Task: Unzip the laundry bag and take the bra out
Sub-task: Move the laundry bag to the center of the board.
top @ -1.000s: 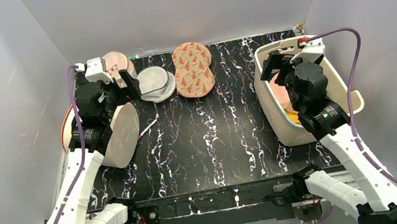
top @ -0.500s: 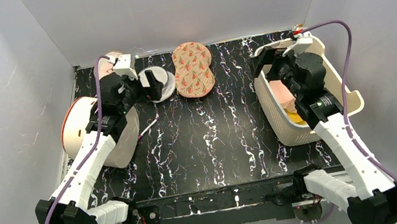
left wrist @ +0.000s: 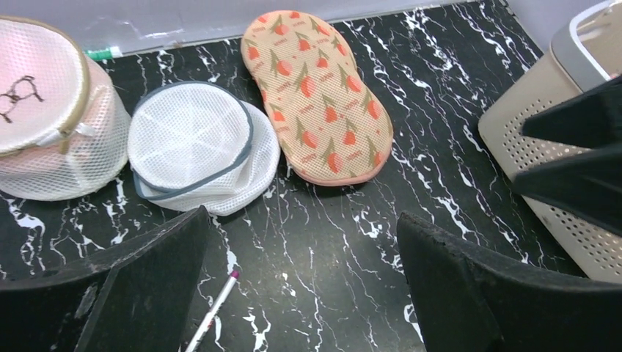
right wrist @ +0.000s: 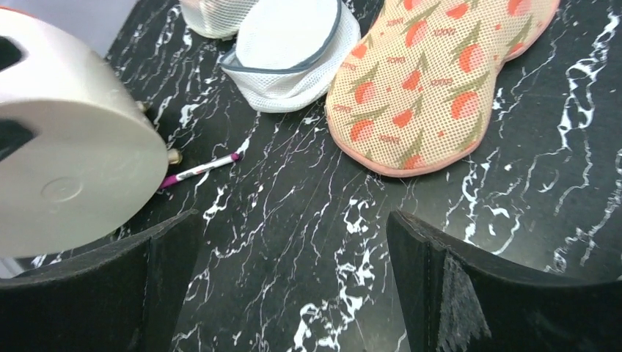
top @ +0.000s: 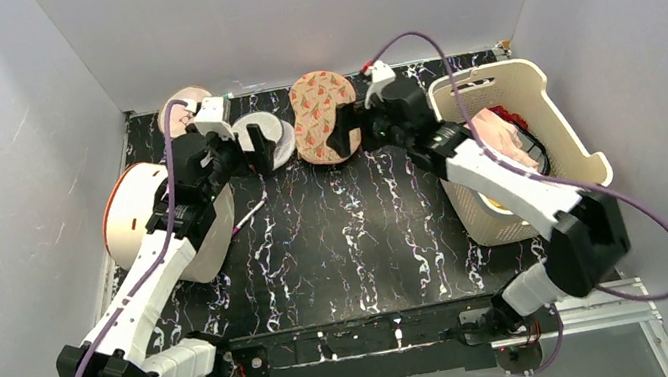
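Your right gripper [top: 342,132], wide open and empty like the left gripper [top: 255,148], has swung from basket [top: 484,73] to laundry bag [top: 322,114], ready for unzipping.

No wording, brand or number can be read.
The laundry bag [left wrist: 317,99] has tiny reddish marks beneath its printed motifs; they may be lettering but are too small to make out. The round pink mesh pouch [left wrist: 51,125] bears a single black line icon [left wrist: 18,89] on its top, without words.
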`<state>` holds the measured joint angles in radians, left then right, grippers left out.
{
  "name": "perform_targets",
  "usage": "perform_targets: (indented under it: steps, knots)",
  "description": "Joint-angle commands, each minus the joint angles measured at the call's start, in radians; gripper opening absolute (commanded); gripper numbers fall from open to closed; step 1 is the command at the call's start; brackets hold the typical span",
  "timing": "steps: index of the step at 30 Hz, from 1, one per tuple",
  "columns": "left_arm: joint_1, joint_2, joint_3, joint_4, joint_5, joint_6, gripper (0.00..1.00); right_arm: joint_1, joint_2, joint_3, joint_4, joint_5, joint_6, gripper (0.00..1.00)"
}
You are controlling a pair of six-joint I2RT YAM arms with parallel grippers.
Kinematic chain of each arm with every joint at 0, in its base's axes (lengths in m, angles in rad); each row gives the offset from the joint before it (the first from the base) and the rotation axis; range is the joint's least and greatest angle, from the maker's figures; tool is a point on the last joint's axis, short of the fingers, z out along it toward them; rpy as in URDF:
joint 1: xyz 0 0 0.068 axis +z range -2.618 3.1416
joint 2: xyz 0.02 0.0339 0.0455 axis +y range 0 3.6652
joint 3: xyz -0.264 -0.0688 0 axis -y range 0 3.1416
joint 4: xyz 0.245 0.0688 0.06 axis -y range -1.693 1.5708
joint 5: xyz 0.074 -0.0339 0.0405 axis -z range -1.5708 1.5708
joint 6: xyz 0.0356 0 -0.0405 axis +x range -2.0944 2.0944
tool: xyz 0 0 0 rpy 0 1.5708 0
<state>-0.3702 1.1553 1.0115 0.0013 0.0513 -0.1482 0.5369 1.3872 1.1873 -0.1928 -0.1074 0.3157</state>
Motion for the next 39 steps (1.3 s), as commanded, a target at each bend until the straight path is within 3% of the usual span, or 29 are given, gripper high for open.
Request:
perform_targets:
  steps: [1,8,12,17,23,28,39]
  knots:
    - [-0.005,-0.057,-0.020,0.070,-0.046,0.021,0.98,0.014,0.166,0.136,0.021,0.006,0.034,0.93]
    - [-0.006,-0.032,-0.003,0.057,-0.047,0.024,0.98,0.023,0.486,0.360,-0.070,0.014,0.027,0.83]
    - [-0.006,-0.025,0.003,0.055,-0.028,0.025,0.98,0.023,0.611,0.457,-0.074,0.030,-0.004,0.82]
    - [-0.006,-0.005,0.009,0.049,-0.013,0.024,0.98,0.023,0.810,0.714,-0.203,0.067,-0.026,0.84]
    - [-0.006,0.018,0.012,0.045,-0.004,0.022,0.98,0.003,0.940,0.839,-0.294,0.138,-0.052,0.89]
    - [-0.006,0.034,0.016,0.043,0.011,0.017,0.98,-0.014,0.895,0.698,-0.277,0.109,-0.035,0.89]
    - [-0.006,0.076,0.022,0.043,0.050,-0.008,0.98,-0.010,0.473,0.030,-0.161,-0.031,-0.006,0.91]
